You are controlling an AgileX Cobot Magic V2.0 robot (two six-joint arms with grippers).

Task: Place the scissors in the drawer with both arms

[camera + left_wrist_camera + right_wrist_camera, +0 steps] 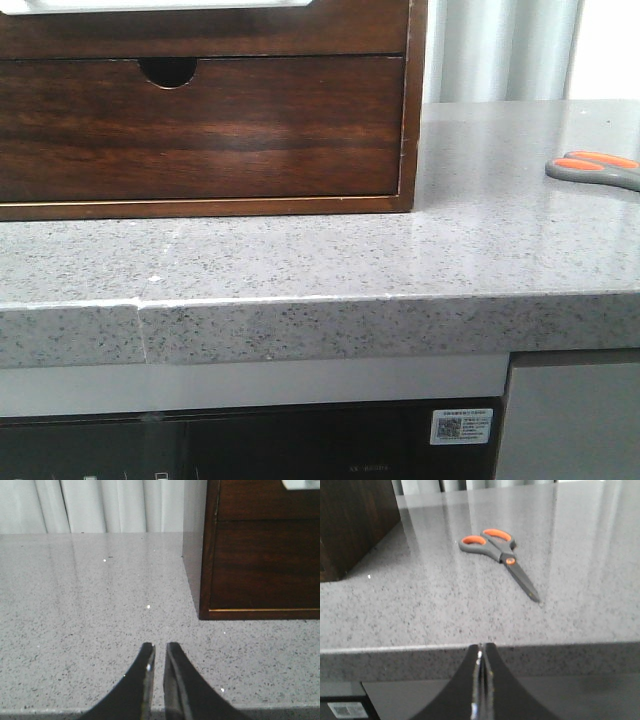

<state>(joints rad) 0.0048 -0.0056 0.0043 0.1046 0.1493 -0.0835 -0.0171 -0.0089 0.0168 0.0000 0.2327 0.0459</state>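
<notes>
Front view: wooden cabinet on the speckled grey surface, toward its left. Notched drawer front closed; the plain drawer above it shows only in part, cut by the frame. Scissors lie flat near the surface's right edge, well apart from the cabinet. No arms visible here.

Left wrist view: left gripper over the surface's front edge, fingers nearly together with a thin gap, holding nothing. Cabinet corner beyond.

Right wrist view: right gripper at the front edge, fingers pressed together, empty. Scissors lie closed on the surface beyond it, untouched.
</notes>
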